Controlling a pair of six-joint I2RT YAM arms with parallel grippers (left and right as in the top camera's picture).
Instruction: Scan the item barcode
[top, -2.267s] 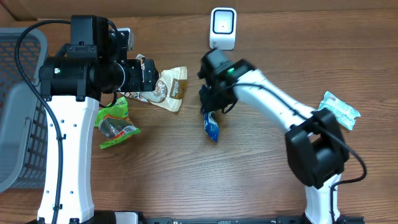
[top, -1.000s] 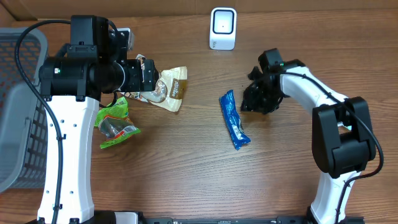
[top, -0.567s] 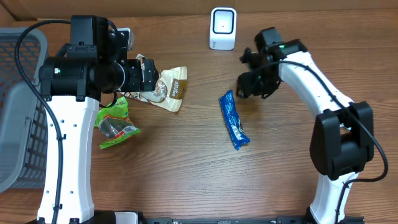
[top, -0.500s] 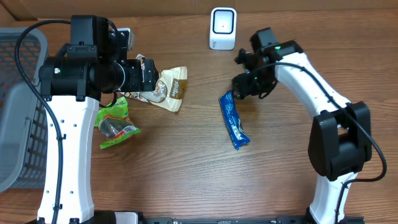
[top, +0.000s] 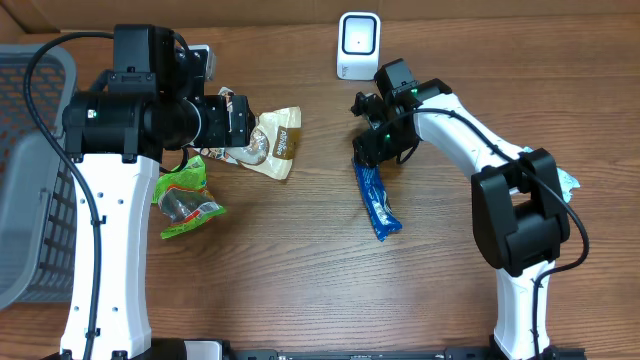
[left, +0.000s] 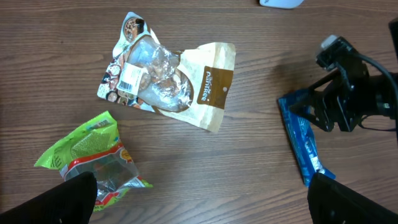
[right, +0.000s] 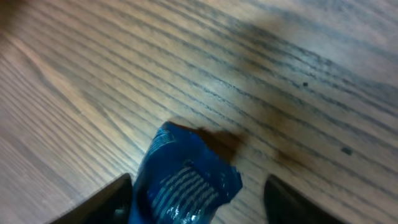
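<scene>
**Overhead view:** you see the table (top: 300, 270) under even, diffuse light from above. Shadows beneath both arms are soft and short. The clear window of the brown snack bag (top: 262, 143) carries small white highlights.

**Left wrist view:** the wood grain is sharp. The left gripper (left: 199, 208) shows its fingers (left: 62, 202) as dark, unfocused shapes low in the view.

**Right wrist view:** everything is soft. The blue packet (right: 183, 183) is blurred, and a dim shadow lies on the wood just beyond its tip.

Overhead looks straight down on the desk (top: 300, 280). Left wrist sees the blue packet (left: 303, 146) from well above, and right wrist sits close over its end. All three share it.
</scene>
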